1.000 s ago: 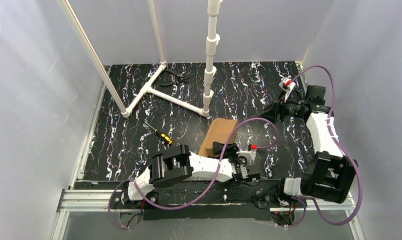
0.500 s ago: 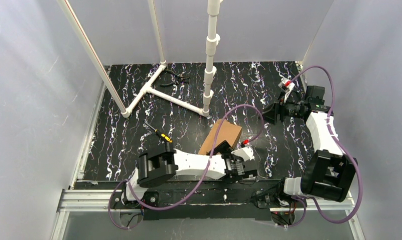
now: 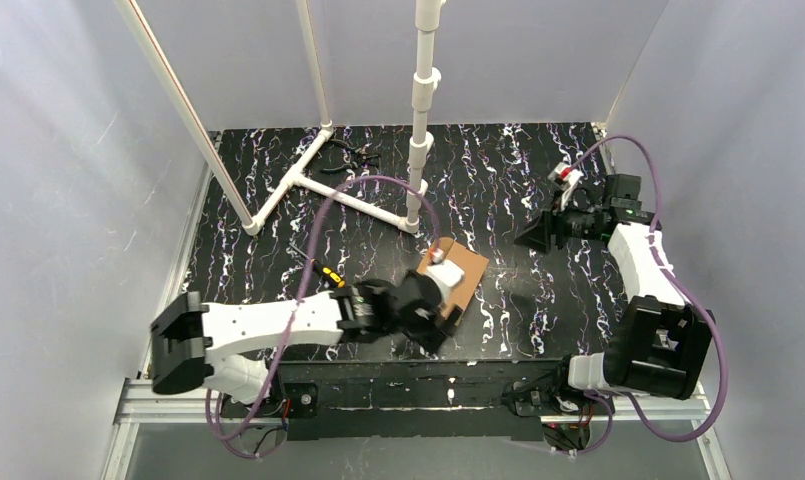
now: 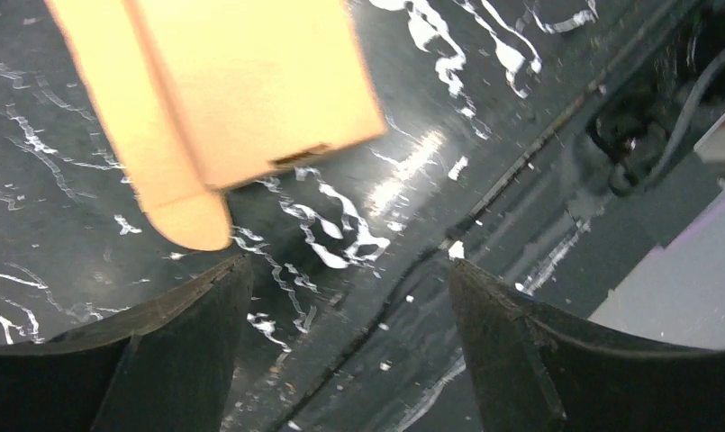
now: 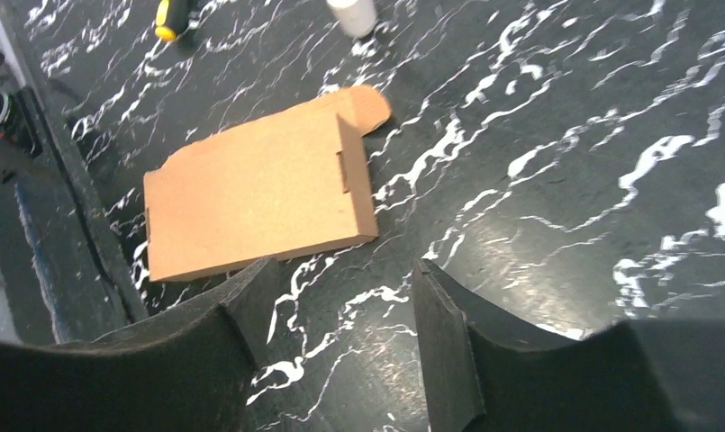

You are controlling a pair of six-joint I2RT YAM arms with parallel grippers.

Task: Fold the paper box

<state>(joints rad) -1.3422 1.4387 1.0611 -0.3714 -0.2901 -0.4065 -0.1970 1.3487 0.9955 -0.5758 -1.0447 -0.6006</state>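
Lying flat on the table [image 3: 238, 270] near its front edge, the paper box [image 5: 259, 193] shows whole only from the right wrist; overhead, the left gripper [image 3: 436, 318] hides its near end. The right gripper [image 3: 533, 238] hangs well apart. Both grippers' jaws stand apart, empty.

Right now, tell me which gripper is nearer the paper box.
Left. The left gripper hangs open at the paper box's near edge, not gripping it; the right gripper sits well off to its right, also open.
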